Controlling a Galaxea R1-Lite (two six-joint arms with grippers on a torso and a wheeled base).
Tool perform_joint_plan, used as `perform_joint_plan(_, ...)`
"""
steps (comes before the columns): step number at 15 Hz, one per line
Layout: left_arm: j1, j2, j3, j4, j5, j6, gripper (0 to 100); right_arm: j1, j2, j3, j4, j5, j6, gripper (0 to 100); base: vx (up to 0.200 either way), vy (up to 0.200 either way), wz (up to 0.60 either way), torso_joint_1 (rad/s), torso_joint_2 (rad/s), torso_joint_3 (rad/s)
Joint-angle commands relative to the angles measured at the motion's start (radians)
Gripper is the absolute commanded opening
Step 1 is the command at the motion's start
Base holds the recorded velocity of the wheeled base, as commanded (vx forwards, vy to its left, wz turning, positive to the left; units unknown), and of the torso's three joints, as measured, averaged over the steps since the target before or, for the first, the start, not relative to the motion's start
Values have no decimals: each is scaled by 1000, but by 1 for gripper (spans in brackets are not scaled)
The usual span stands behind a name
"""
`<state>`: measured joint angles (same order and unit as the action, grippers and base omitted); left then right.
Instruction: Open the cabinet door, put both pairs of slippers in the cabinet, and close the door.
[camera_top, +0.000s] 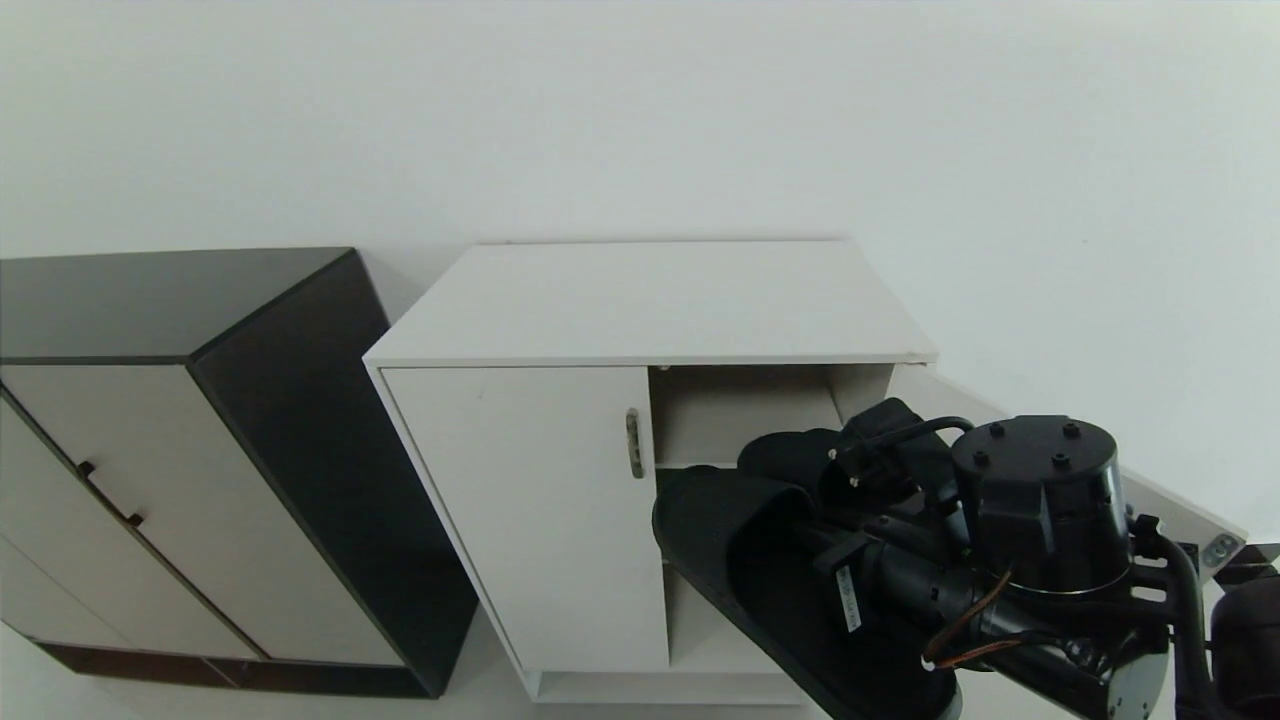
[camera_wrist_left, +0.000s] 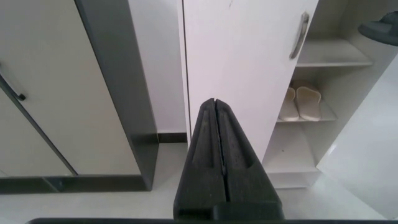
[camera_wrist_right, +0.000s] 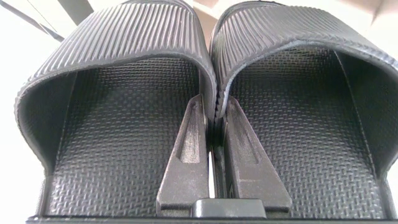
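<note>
We find the white cabinet (camera_top: 650, 300) with its right door (camera_top: 1180, 505) swung open to the right, so the first step is judged complete. The black slippers (camera_top: 740, 540) are held well short of the open right side, toes toward the shelves. They have not yet crossed the front edge. The pale slippers (camera_wrist_left: 301, 102) lie side by side on the middle shelf, so one pair is stowed. The right gripper (camera_wrist_right: 214, 109) is clamped on the black pair's two inner walls, pinched together. The left gripper (camera_wrist_left: 214, 106) hangs near the closed left door (camera_top: 520, 510) with fingers together, holding nothing. Outstanding: seat the black pair, release it, and shut the door. A dark cabinet (camera_top: 290, 420) stands just left. We judge the upper shelf (camera_wrist_left: 329, 56) edge the likeliest obstruction.
</note>
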<state>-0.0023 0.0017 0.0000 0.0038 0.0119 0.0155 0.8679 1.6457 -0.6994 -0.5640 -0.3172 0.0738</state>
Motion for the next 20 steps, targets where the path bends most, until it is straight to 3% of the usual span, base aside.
perform_joint_plan(1,-1,1,0,-1,0,0,0,0,0,0,0,0,0,0,0,0,0,-212,530,315)
perform_joint_plan(11,-1,1,0,1,0,0,0,0,0,8,0,0,-5,0,0,0,0,-176,496,314)
perform_joint_plan(20,1,0,0,-1,2,0,0,0,2,14,0,0,-5,0,0,0,0,-92,457,354)
